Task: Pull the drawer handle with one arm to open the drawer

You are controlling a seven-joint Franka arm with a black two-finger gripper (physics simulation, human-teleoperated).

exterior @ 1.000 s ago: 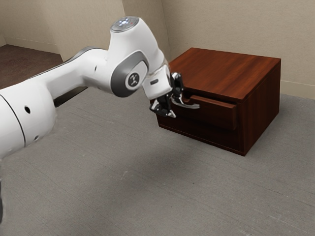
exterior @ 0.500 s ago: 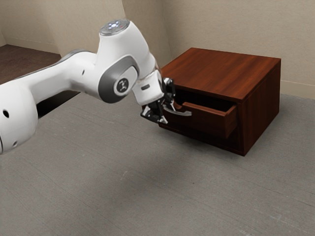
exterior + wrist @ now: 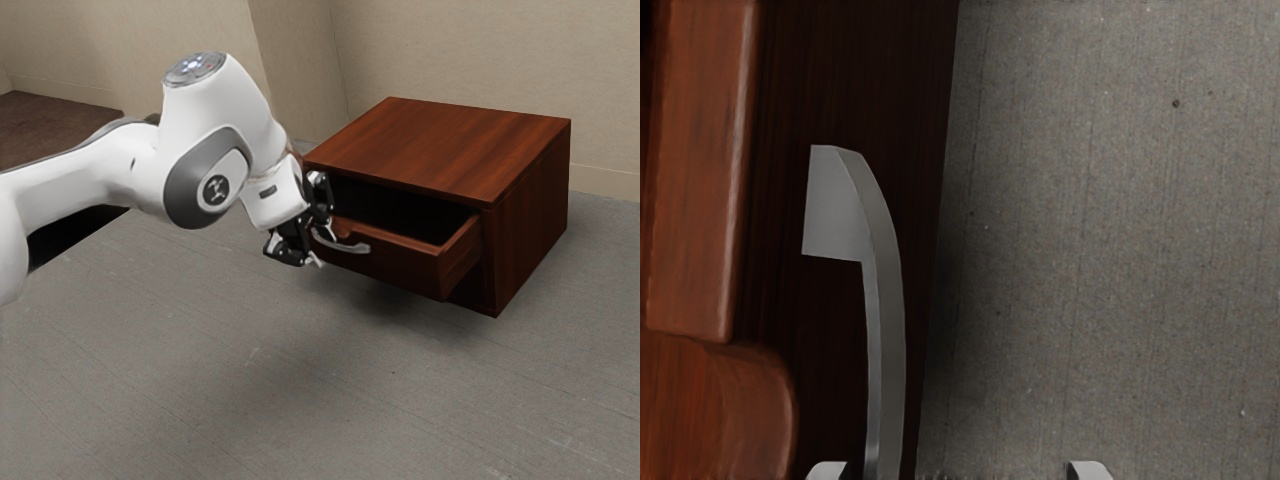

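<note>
Further out than half a second ago, the drawer (image 3: 405,262) has come along with the arm toward the exterior view's left.
It juts well clear of the wooden cabinet (image 3: 450,140), its dark inside showing. The gripper (image 3: 314,246) sits at the end of the silver handle (image 3: 345,244), jaws spread wide. In the wrist view the handle (image 3: 878,300) runs between the fingertips (image 3: 1088,468), close by one, apart from the other, unclamped.

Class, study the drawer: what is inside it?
The drawer is part-way out of the cabinet. Only a dark gap above its front shows; no contents are visible. Its floor is hidden behind the front panel and side wall.
</note>
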